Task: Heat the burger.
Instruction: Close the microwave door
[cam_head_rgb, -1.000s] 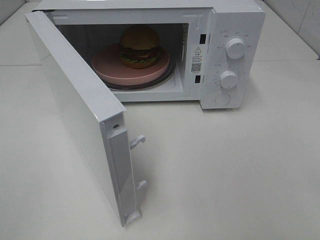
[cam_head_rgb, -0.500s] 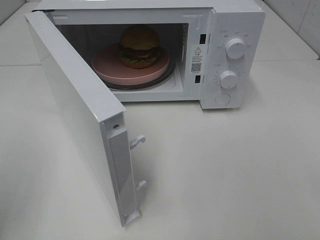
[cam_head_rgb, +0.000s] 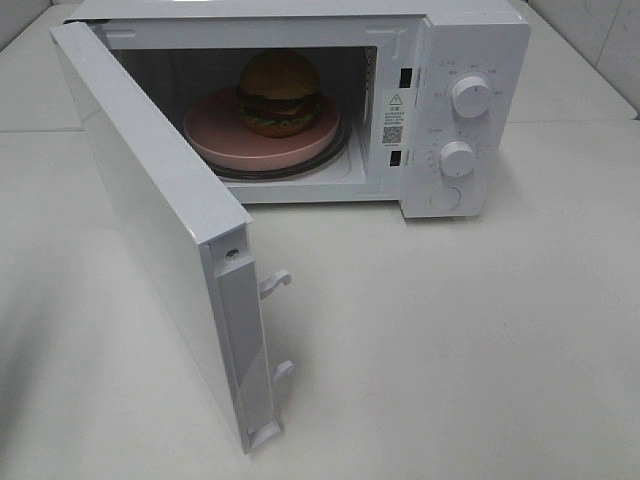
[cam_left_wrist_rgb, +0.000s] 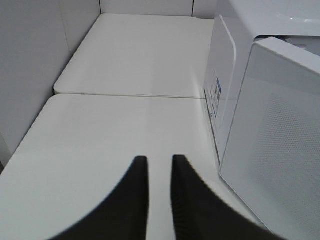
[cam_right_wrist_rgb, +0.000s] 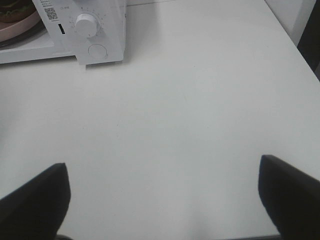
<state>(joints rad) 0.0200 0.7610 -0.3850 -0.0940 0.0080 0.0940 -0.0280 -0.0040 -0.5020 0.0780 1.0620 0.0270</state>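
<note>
The burger (cam_head_rgb: 279, 92) sits on a pink plate (cam_head_rgb: 215, 135) inside the white microwave (cam_head_rgb: 470, 60), roughly centred in the cavity, with the dark rim of the turntable (cam_head_rgb: 338, 148) showing round the plate's edge. The door (cam_head_rgb: 150, 220) stands wide open, swung out toward the left arm's side, and its two latch hooks (cam_head_rgb: 275, 283) point across the white table (cam_head_rgb: 480, 330). Neither arm shows in the high view. The left gripper (cam_left_wrist_rgb: 160, 162) hangs over bare table just beside the door's outer face, its fingers (cam_left_wrist_rgb: 135, 200) drawn almost together with only a thin strip of table between them and nothing pinched. The right gripper (cam_right_wrist_rgb: 162, 165) has its fingers (cam_right_wrist_rgb: 35, 200) spread wide and empty, well apart from the control panel. The burger looks soft, stacked and easily squashed or toppled, so it is best left alone. It already rests where it should, and what likely needs handling next is the door. That looks a light, stiff, smooth panel on a hinge. A push on its outer face near the free edge, away from the hinge, should swing it with little force, and nearly closed fingers make a fair blunt pusher. The lower knob (cam_head_rgb: 457, 158) is small and round, probably the timer, and would want a pinch across its rim and a twist.
</note>
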